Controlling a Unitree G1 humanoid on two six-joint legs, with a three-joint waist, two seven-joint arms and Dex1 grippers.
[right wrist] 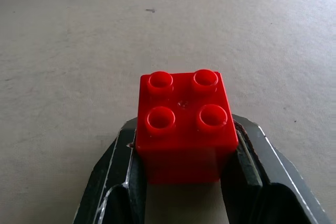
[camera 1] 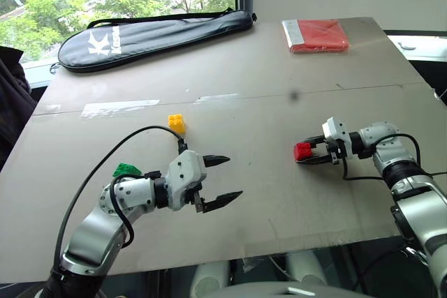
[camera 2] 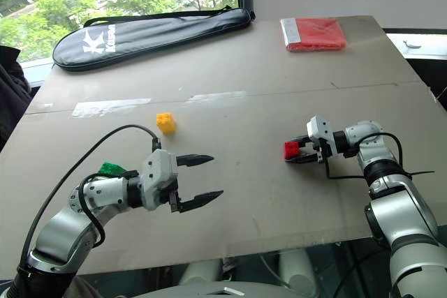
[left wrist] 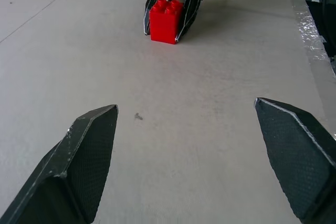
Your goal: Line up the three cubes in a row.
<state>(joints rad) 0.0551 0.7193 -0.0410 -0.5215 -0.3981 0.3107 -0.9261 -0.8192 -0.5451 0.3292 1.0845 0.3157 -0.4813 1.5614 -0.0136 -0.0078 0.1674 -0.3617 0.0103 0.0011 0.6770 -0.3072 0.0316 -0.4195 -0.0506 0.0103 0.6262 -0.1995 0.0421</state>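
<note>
Nearest the robot, the left end effector (camera 1: pixel 222 181) hovers over the grey tabletop (camera 1: pixel 279 102) with its two black fingers spread wide and nothing between them. The green cube (camera 1: pixel 126 169) lies just behind the left forearm, partly hidden by it, close to the tabletop's left side. A little farther back and toward the middle sits the yellow cube (camera 1: pixel 177 123), studs up, standing free and apart from both arms.

On the right side, the right end effector (camera 1: pixel 302 155) points across toward the left, and its fingers are clamped on the red cube (right wrist: pixel 184 127), one finger on each side. The red cube's four studs face up and it rests low at the tabletop surface. The red cube is well apart from the yellow and green cubes.

Along the far edge lies a long dark racket bag (camera 1: pixel 154 36), zipped closed; what is inside cannot be seen. White lettering marks its left end: a large "K" is readable, and the smaller word beside it is too small to make out. At the far right corner lies a flat red packet (camera 1: pixel 316 35) with a pale strip along its left edge.
</note>
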